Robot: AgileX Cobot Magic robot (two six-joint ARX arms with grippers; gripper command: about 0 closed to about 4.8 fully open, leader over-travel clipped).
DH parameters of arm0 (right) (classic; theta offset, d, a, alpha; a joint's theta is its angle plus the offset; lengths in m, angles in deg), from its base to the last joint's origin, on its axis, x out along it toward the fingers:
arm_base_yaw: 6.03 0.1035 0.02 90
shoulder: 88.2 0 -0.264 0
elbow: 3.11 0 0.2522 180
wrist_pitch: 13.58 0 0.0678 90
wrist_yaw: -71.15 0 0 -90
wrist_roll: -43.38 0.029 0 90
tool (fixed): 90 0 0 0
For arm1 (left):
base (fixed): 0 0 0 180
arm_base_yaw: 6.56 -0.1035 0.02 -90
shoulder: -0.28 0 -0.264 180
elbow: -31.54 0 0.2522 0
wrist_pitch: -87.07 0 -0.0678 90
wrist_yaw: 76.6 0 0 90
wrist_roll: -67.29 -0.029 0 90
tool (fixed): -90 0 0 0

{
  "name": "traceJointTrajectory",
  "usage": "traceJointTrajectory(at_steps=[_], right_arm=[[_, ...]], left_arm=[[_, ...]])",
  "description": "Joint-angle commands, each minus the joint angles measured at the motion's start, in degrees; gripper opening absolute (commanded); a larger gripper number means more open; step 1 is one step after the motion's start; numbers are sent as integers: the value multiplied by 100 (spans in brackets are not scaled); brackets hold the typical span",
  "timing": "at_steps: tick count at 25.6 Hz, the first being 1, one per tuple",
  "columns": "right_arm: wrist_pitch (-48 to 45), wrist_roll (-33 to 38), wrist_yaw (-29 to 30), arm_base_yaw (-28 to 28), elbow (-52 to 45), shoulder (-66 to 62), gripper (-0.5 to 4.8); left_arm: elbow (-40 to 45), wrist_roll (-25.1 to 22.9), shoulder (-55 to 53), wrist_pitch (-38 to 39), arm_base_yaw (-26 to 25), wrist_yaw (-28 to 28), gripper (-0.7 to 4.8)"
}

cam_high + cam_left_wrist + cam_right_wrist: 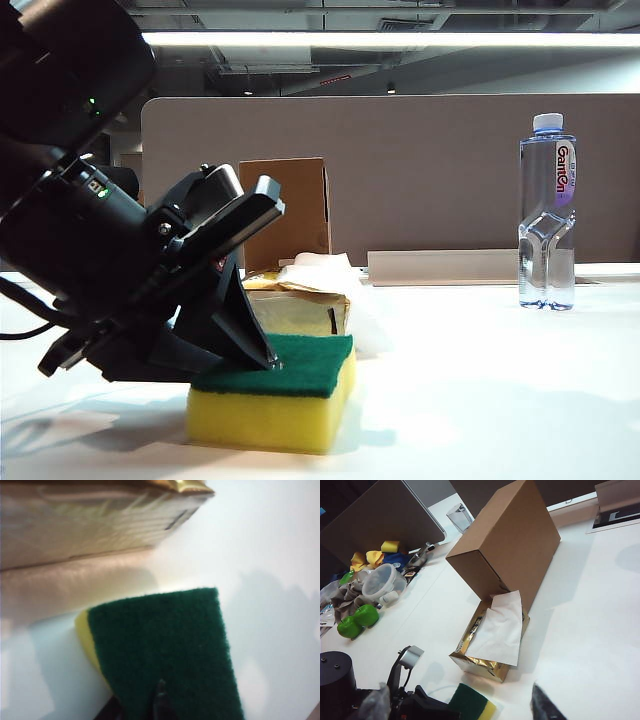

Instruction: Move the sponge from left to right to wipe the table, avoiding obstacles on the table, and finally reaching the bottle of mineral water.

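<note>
The sponge (275,395), yellow with its green scouring layer up, lies on the white table (500,380) at front left. My left gripper (255,355) leans down onto it, fingers a little apart. One fingertip (160,700) rests on the green face (165,650); the other sits beside the sponge's edge. Just behind stand the obstacles: the gold tissue pack (300,300) and the brown cardboard box (285,210). The bottle of mineral water (547,215) stands far right. My right gripper (460,705) hangs open above the table, looking down on box (505,545), pack (470,662) and sponge (470,705).
A grey partition (400,170) runs along the table's back edge. In the right wrist view a clear glass mug (459,516) stands beyond the box. Plastic tubs (382,582) and green items (355,622) lie on the far side, past the left arm (335,680).
</note>
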Motion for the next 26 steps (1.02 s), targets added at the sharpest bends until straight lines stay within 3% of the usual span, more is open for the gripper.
traceJointTrajectory(at_steps=[1, 3, 22, 26], right_arm=[[-57, -2, 17, 2, 35, 9, 364], [-55, -2, 17, 2, 35, 9, 364], [-52, -4, 17, 0, 35, 9, 364], [-55, -2, 17, 0, 35, 9, 364]], left_arm=[[-7, 59, 4, 2, 2, -22, 129], [-7, 101, 7, 2, 2, -22, 165], [-7, 179, 103, -334, 2, 210, 166], [-7, 138, 125, -245, 0, 181, 189]])
